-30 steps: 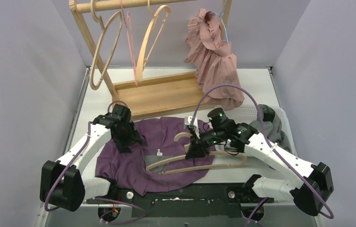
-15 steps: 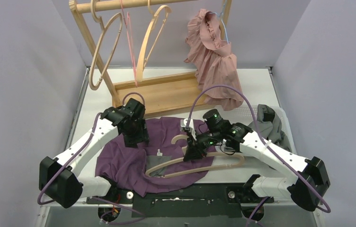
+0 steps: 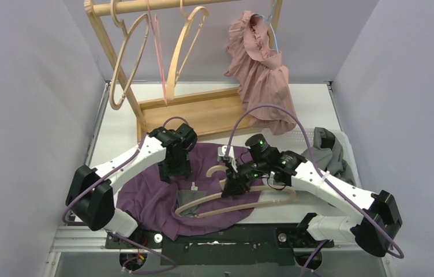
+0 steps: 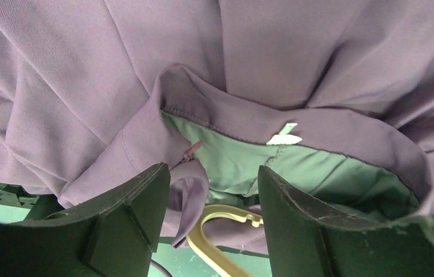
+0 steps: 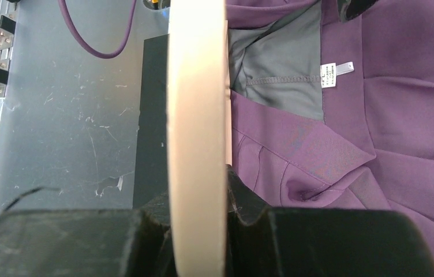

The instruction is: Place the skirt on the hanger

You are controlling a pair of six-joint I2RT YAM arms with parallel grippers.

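Purple skirt point(image 3: 151, 199) lies spread on the counter point(image 3: 313, 98) by the near edge, left of centre, between the two arms. Its waistband opening faces up, showing grey-green lining and a small white label point(image 3: 194, 186). The wooden hanger point(image 3: 203, 199) rests across the skirt's right half, with its hook toward the far edge and its long bar running out toward the right edge. The right fingers point(image 3: 235, 186) are clenched on the hanger near its neck; in the right wrist view the pale bar point(image 5: 197, 86) is pinched between them, with the skirt point(image 5: 411, 115) and the label point(image 5: 333, 69) just beside it. The left fingers point(image 3: 175, 172) hang over the skirt's far part, near the waistband. From the left wrist we see them released, standing apart with nothing gripped point(image 4: 134, 219); a fold of the skirt point(image 4: 59, 69) and the hanger's rounded left end show in the gap below them. Whether their tips touch the cloth we cannot tell. At the far edge stands a wooden rack point(image 3: 203, 115) carrying two bare wooden hangers point(image 3: 128, 57) and a pink garment point(image 3: 261, 75). A grey cloth point(image 3: 330, 150) lies at the right edge.
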